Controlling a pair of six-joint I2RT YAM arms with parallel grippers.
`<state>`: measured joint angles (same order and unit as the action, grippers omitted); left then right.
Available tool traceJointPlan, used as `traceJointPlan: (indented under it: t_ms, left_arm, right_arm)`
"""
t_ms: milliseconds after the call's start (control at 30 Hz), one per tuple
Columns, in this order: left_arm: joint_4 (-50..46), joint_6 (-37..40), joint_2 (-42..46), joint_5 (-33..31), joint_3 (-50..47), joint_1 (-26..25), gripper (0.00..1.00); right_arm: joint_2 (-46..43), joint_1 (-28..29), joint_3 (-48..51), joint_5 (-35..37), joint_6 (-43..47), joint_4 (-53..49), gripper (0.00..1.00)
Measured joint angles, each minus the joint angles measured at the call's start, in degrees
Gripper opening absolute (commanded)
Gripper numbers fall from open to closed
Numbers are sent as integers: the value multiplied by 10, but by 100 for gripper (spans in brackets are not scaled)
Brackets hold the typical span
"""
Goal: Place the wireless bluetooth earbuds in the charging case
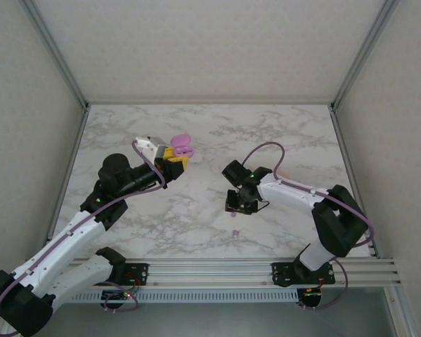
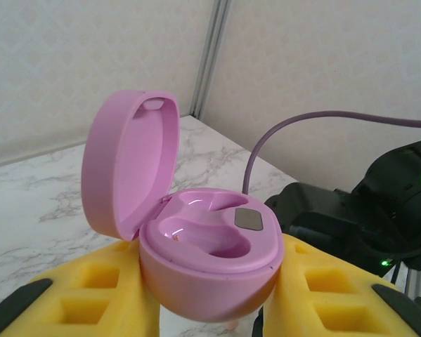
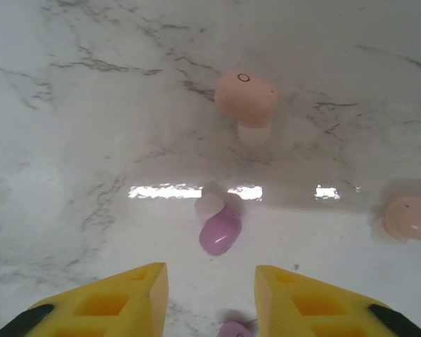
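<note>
The pink charging case (image 2: 210,260) sits between the yellow fingers (image 2: 91,295) of my left gripper (image 2: 210,298), which is shut on it. Its lid (image 2: 129,161) stands open and both wells look empty. From above, the case (image 1: 180,145) is held over the table's middle left by the left gripper (image 1: 175,157). My right gripper (image 3: 210,281) hovers open over the marble, nothing between its pads. Just ahead of it lies a purple earbud (image 3: 221,232) with a white tip. Another purple bud (image 3: 235,330) lies under the jaws. A peach earbud (image 3: 247,98) lies farther off.
A second peach bud (image 3: 410,216) lies at the right edge of the right wrist view. A purple bud (image 1: 235,232) shows on the marble near the right gripper (image 1: 242,203). The right arm (image 2: 379,210) and its cable are well to the right of the held case. Frame posts and walls bound the table.
</note>
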<state>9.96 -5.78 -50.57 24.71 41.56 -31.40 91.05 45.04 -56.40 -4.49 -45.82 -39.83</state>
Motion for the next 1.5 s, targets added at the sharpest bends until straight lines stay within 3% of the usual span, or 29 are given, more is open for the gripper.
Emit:
traceJointPlan:
  t_ms: [700, 1500]
  left_arm:
    - [-12, 0, 12, -9, 0, 0, 21]
    - [-12, 0, 9, -13, 0, 0, 21]
  right_arm:
    - [93, -4, -47, -3, 72, 3, 40]
    - [80, 18, -23, -125, 56, 35, 40]
